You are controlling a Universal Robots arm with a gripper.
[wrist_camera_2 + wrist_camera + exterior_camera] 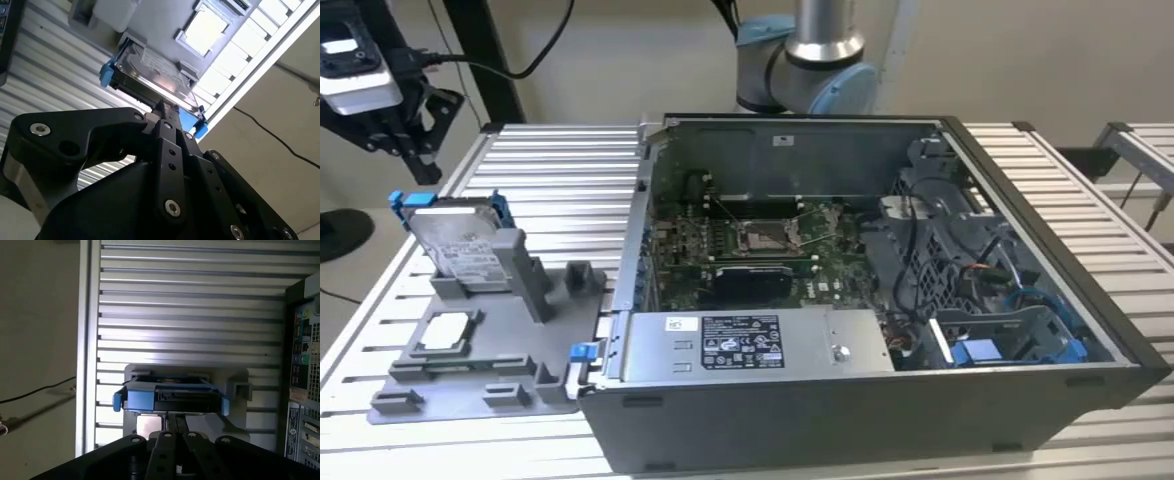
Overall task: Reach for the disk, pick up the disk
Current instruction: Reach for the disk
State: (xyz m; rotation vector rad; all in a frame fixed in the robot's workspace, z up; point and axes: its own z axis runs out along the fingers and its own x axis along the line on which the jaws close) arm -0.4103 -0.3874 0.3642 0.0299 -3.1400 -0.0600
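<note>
The disk [460, 250] is a silver-grey drive with a white label and a blue frame. It stands tilted on edge in a grey holder at the exterior view's left. My gripper [416, 165] hangs just above its top edge and a little further toward the exterior view's left, apart from it. In both wrist views the black fingers [165, 112] [176, 421] lie pressed together and point at the disk [155, 75] [170, 395], its blue frame facing them. Nothing is held.
The grey holder plate [494, 350] also carries a small white-topped chip [447, 330] [205, 30]. An open computer case [881, 300] stands close beside it, toward the exterior view's right. The slatted metal table [547, 170] has an edge [85, 340] near the holder.
</note>
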